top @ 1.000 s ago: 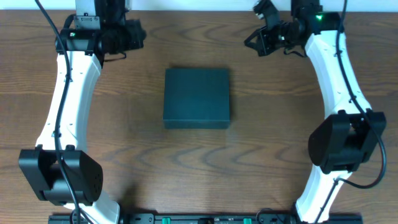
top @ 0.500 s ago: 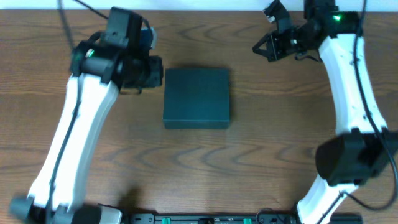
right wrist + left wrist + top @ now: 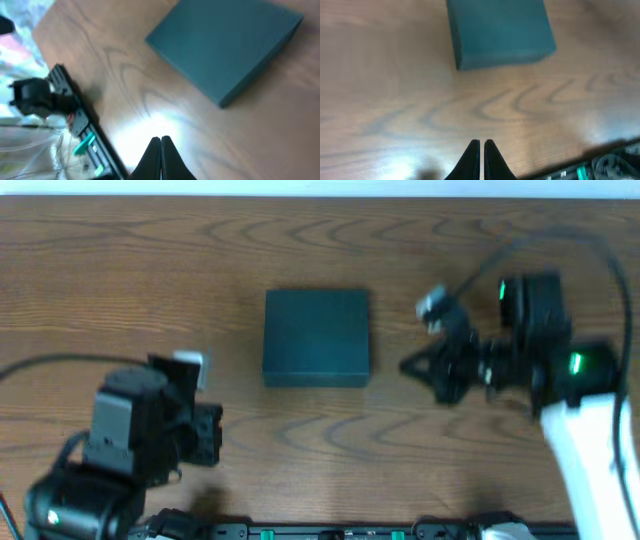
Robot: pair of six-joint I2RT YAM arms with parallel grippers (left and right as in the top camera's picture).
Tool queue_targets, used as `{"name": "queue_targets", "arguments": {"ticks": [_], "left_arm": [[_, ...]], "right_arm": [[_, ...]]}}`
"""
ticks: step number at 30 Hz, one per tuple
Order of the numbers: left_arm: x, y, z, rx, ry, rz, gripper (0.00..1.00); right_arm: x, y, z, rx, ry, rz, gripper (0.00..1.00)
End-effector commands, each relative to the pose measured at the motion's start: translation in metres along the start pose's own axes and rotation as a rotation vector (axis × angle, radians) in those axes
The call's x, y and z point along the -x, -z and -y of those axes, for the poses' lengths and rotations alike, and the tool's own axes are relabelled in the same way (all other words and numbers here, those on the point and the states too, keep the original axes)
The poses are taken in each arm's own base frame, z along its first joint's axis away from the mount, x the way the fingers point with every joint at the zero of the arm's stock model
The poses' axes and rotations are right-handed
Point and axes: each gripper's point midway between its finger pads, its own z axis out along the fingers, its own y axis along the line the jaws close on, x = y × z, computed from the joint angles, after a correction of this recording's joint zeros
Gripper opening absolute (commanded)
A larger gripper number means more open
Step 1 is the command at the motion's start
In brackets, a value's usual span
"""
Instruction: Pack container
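Matte container (image 3: 316, 337) on glossy wood-grain table (image 3: 450, 240).

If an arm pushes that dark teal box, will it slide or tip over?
The dark teal-green rectangular box probably slides rather than tips: it lies flat and low on the wooden table. Its crisp straight edges suggest it is stiff.

Container (image 3: 316, 337): flat on surface (image 3: 300, 240), centre. Left pincer (image 3: 481, 150): over surface, nearer than the container and to its left, well apart. Right pincer (image 3: 160, 145): right of container, apparently near its front corner; motion blur.
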Motion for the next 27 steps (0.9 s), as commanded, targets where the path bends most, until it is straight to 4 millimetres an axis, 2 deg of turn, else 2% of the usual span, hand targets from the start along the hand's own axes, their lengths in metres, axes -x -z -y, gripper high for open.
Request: {"name": "queue_targets", "arguments": {"ticks": [1,3,7,8,9,10,14,27], "left_arm": [[-0.029,-0.011,0.003,-0.067,0.032,-0.021,0.06],[-0.051,-0.028,0.001,-0.093,0.077,-0.056,0.06],[-0.059,-0.043,-0.003,-0.092,0.114,-0.076,0.06],[-0.058,-0.046,-0.004,-0.093,0.125,-0.071,0.06],[-0.055,-0.049,-0.004,-0.092,0.151,-0.061,0.37],[-0.053,-0.049,-0.004,-0.093,0.178,-0.054,0.95],[-0.051,-0.049,-0.004,-0.092,0.220,-0.051,0.95],[-0.053,-0.049,-0.005,-0.085,0.222,-0.058,0.95]], "right_arm": [[-0.047,-0.003,-0.018,0.014,-0.115,0.056,0.01],[-0.085,-0.007,-0.024,0.006,-0.159,0.140,0.02],[-0.106,-0.006,-0.024,-0.032,-0.195,0.221,0.02],[-0.110,-0.006,-0.022,-0.045,-0.203,0.237,0.17],[-0.114,-0.006,-0.022,-0.049,-0.207,0.253,0.78],[-0.117,-0.008,-0.022,-0.048,-0.208,0.254,0.99],[-0.126,-0.014,-0.018,-0.048,-0.226,0.233,0.99],[-0.125,-0.015,-0.017,-0.048,-0.235,0.237,0.99]]}}
